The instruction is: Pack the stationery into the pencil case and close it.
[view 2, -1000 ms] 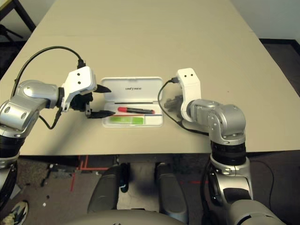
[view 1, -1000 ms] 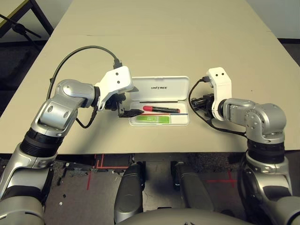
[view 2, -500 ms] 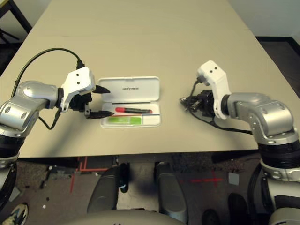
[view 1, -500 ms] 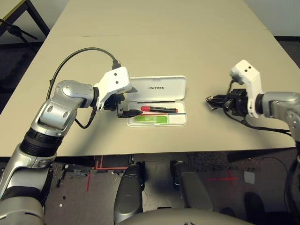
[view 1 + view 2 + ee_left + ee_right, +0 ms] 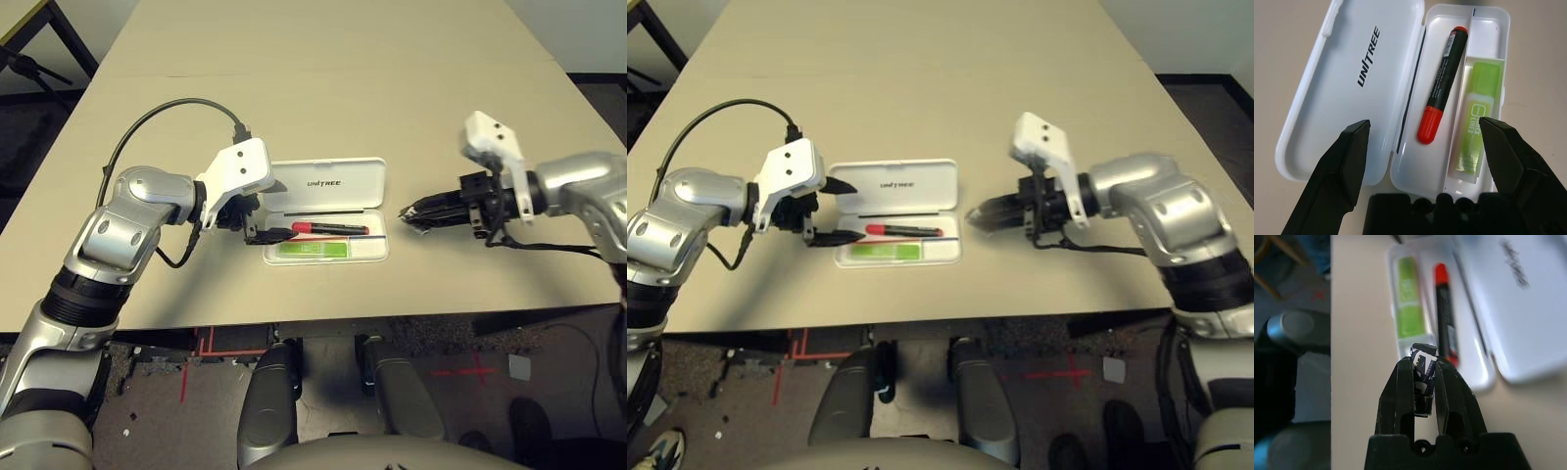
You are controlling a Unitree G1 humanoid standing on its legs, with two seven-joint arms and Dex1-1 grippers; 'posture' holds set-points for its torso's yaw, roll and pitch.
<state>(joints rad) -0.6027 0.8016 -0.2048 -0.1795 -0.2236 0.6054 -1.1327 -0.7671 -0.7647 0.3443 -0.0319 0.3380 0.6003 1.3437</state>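
left tool (image 5: 1426,128) open, right tool (image 5: 1424,363) closed

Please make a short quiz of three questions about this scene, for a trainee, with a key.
1. True or false: the lid of the pencil case is open.
2. Fill in: the right pincer holds a small black-and-white ______.
3. Which lies in the wider compartment: A, the marker; B, the light-green stick?

Key: 1 true; 2 thing; the picture does not settle its exact kind; 3 A.
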